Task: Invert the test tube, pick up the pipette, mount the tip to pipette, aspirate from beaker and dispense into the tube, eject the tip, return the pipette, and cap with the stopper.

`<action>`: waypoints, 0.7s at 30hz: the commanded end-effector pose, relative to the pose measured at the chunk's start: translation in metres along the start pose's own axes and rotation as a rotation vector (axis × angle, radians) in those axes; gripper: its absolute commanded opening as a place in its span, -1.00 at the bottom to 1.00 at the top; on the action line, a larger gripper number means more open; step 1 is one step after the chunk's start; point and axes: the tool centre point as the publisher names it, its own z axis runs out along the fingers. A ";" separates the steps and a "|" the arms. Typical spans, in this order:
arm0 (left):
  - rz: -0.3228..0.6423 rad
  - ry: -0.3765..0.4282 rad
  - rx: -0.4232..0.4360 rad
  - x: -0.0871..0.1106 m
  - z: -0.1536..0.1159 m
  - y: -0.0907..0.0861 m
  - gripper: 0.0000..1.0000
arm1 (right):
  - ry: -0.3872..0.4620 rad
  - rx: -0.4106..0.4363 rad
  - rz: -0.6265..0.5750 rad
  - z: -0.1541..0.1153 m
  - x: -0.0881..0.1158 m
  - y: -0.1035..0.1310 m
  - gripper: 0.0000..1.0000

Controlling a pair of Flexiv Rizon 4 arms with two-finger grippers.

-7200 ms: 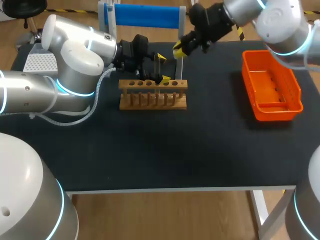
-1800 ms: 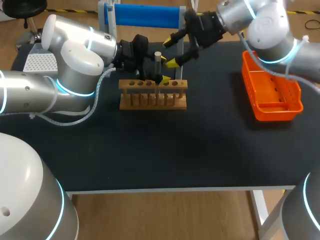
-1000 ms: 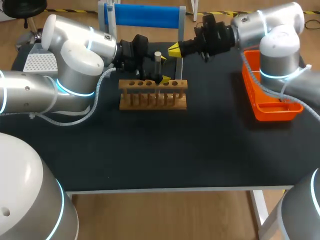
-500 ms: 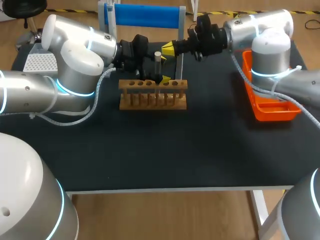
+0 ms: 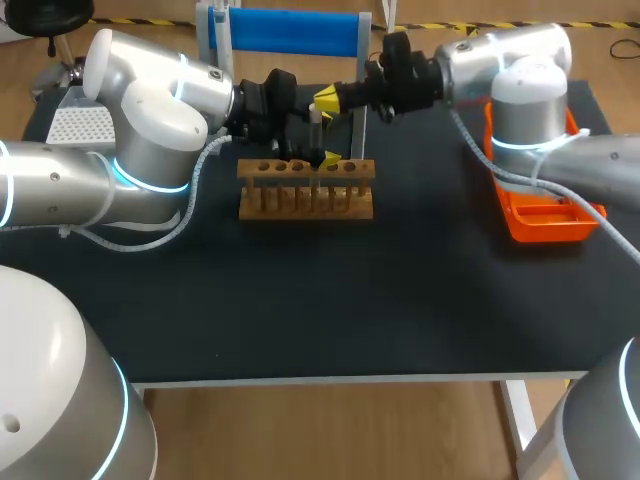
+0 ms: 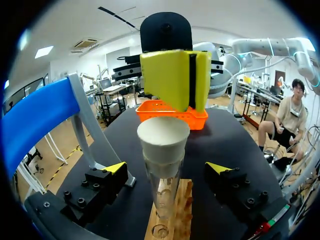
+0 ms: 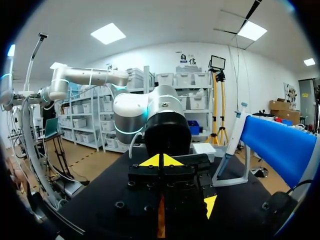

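Slid in farther leftward: right gripper (image 5: pixel 328 98), jaws pinched together, tips just above the stopper (image 6: pixel 163 142) capping the test tube (image 6: pixel 163 196) upright in the wooden rack (image 5: pixel 306 190). Left gripper (image 6: pixel 166 168) jaws wide, flanking the tube without touching.

The right claw (image 7: pixel 161 160), yellow tips pressed together, has the left arm (image 7: pixel 150 117) straight ahead.

**Yellow tips, tan rack**

The rack (image 5: pixel 305 190) is pale tan wood on a black bench (image 5: pixel 300 300). Standing in it, the clear test tube (image 6: pixel 162 187) carries an off-white stopper (image 6: pixel 163 142). Left tool (image 5: pixel 326 136) and right tool (image 5: pixel 328 98): black, with bright yellow tips. Behind the rack is a blue stand (image 5: pixel 290 32); to the rack's right, an orange tray (image 5: pixel 550 225). Left arm (image 5: pixel 150 110) and right arm (image 5: pixel 520 60): silver-grey, with cyan rings.
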 end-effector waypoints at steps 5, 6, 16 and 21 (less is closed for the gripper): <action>0.000 0.002 0.000 -0.001 0.001 0.000 1.00 | 0.005 0.023 0.036 0.002 -0.008 -0.013 -1.00; 0.000 0.002 0.000 -0.001 0.001 0.000 1.00 | 0.006 0.024 0.040 0.002 -0.008 -0.015 -1.00; 0.000 0.002 0.000 -0.001 0.001 0.000 1.00 | 0.001 0.034 0.063 0.002 -0.008 -0.019 -1.00; 0.000 0.002 0.000 -0.001 0.001 0.000 1.00 | -0.002 0.011 0.054 -0.001 -0.008 -0.012 -1.00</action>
